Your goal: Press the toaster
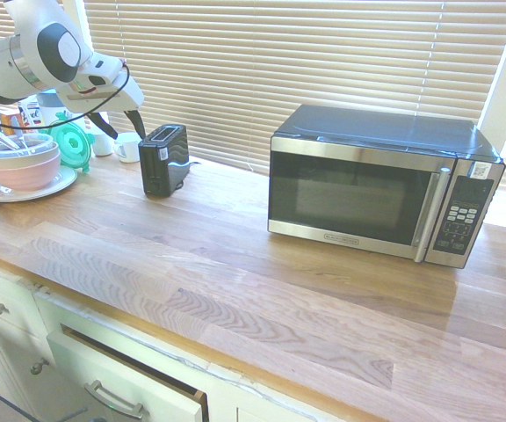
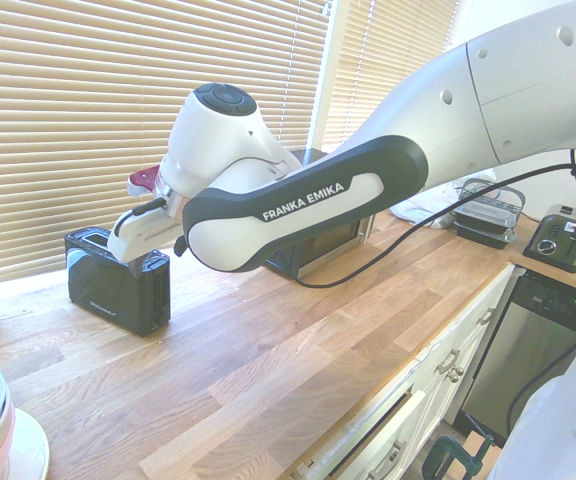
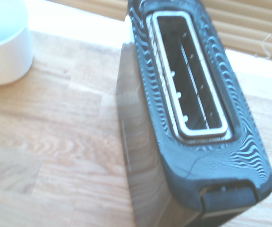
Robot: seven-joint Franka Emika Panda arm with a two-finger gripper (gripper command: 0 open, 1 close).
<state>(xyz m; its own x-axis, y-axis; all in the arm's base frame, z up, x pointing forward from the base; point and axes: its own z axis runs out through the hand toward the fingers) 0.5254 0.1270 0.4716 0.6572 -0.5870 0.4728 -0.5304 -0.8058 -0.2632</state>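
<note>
Toaster [image 1: 161, 167]: black, narrow, upright on the wood counter [image 1: 235, 290], close to the blinds [image 1: 262, 70]. One long slot with a silvery rim runs along its top; a small white label sits high on one end.
My fingers [image 1: 104, 126]: spread wide, nothing between them. They point down beside the toaster's top, on the bowl side in the first exterior view. Whether either one touches the casing, I cannot tell.
Toaster lever [image 3: 228, 195]: dark, at one end of the casing, seen from above in my wrist view; the slot looks bare inside.
White mug [image 1: 127, 147]: on the counter, near the toaster and apart from it.
Microwave [image 1: 372, 189]: steel and black, door closed, well apart from the toaster along the same counter.
Bowls [image 1: 22, 167]: stacked, pink one lowest, on a white plate [image 1: 67, 180].
Green item [image 1: 73, 145]: round, mint-coloured, between the bowls and the mugs.
Drawer [image 1: 121, 382]: below the counter edge, pulled partly out.
Far counter: a second small black appliance [image 2: 558, 238] with a dial on its front; near it, a rack-like container [image 2: 488, 212].
Red item [image 2: 142, 181]: shows just behind my wrist; what it is, I cannot tell.
</note>
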